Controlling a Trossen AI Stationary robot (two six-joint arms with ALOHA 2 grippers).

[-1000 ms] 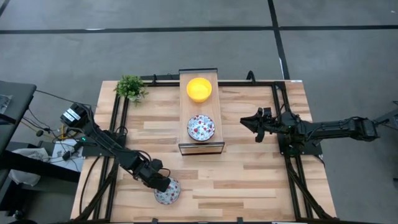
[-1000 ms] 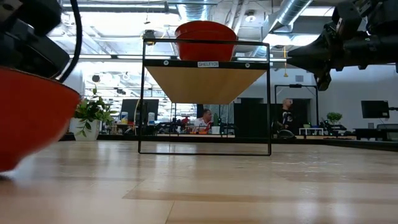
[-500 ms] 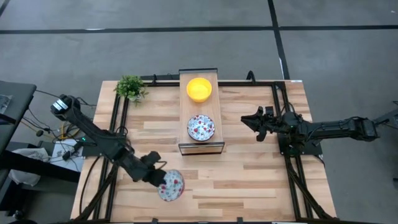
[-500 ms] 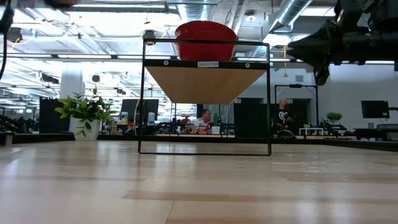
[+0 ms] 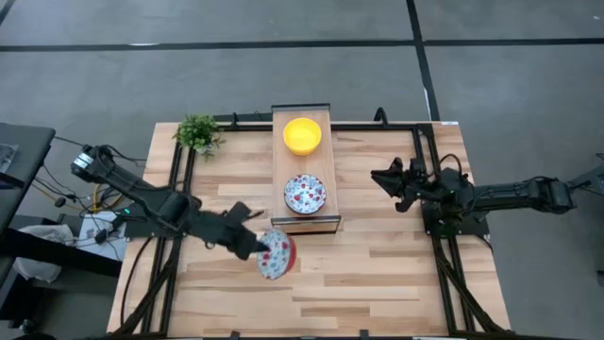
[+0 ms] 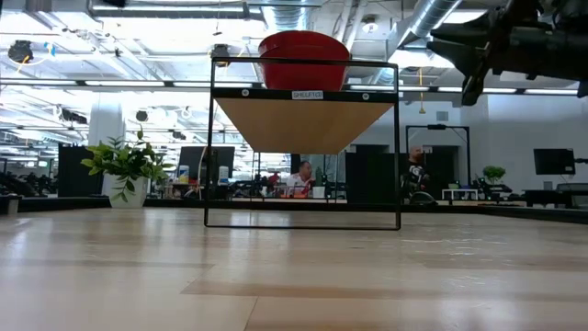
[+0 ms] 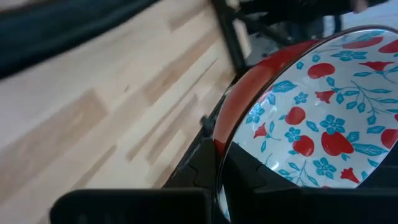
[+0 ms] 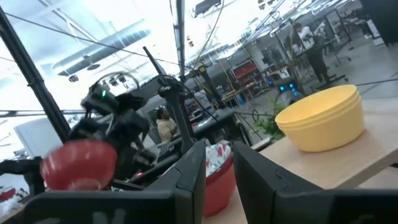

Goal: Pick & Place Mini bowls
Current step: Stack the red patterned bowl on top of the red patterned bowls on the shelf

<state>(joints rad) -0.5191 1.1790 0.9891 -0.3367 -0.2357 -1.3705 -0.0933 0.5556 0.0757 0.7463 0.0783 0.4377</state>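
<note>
In the high view my left gripper (image 5: 255,246) is shut on a mini bowl (image 5: 276,255), white with red-and-blue flowers inside and red outside, held in the air just near of the wooden shelf (image 5: 305,225). On that shelf stand a yellow bowl (image 5: 302,135) and another floral bowl (image 5: 305,194). My right gripper (image 5: 379,179) is open and hovers right of the shelf, touching nothing. The right wrist view looks past its fingers (image 8: 219,163) at both shelf bowls, the yellow (image 8: 323,118) and the red-walled one (image 8: 217,180). My left gripper (image 7: 217,171) pinches the floral bowl by its rim (image 7: 224,140), one finger inside on the patterned face and one outside on the red wall (image 7: 249,87). The bowl is lifted clear of the table and tipped onto its side, its opening turned sideways.
A small potted plant (image 5: 198,132) stands at the table's far left corner. The shelf is a raised board on a black wire frame (image 6: 303,147) in the middle of the table. Black rails (image 5: 444,255) run along both table sides. People sit in the room behind.
My left gripper rose from the table's near edge with the floral bowl and carried it right and toward the shelf. The bowl went from resting on the table to lifted clear and tipped on its side. My right arm shifted slightly.
</note>
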